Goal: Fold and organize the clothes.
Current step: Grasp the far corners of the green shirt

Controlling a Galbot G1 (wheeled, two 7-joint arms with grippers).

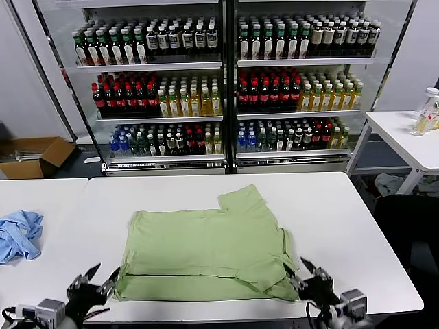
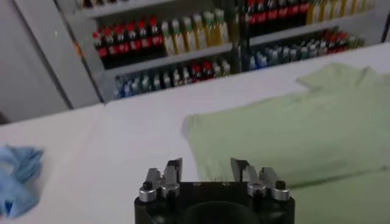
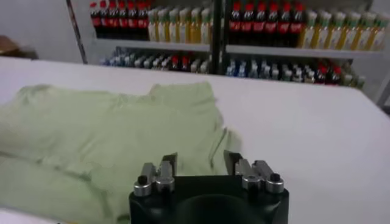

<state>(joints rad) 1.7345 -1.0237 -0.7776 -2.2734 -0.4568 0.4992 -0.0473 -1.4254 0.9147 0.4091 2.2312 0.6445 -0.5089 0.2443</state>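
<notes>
The light green polo shirt (image 1: 209,250) lies partly folded on the white table (image 1: 329,219), its near hem doubled over and one sleeve sticking out at the far side. Its collar, buttons and print are hidden. My left gripper (image 1: 96,279) is open and empty at the near left corner of the shirt. My right gripper (image 1: 302,274) is open and empty at the near right corner. The shirt also shows in the left wrist view (image 2: 292,128) beyond the open left gripper (image 2: 206,167), and in the right wrist view (image 3: 109,131) beyond the open right gripper (image 3: 200,161).
A light blue cloth (image 1: 17,234) lies on the table at the far left, also in the left wrist view (image 2: 18,182). Drink coolers full of bottles (image 1: 219,82) stand behind the table. A second white table (image 1: 405,137) stands at the right, a cardboard box (image 1: 31,156) at the left.
</notes>
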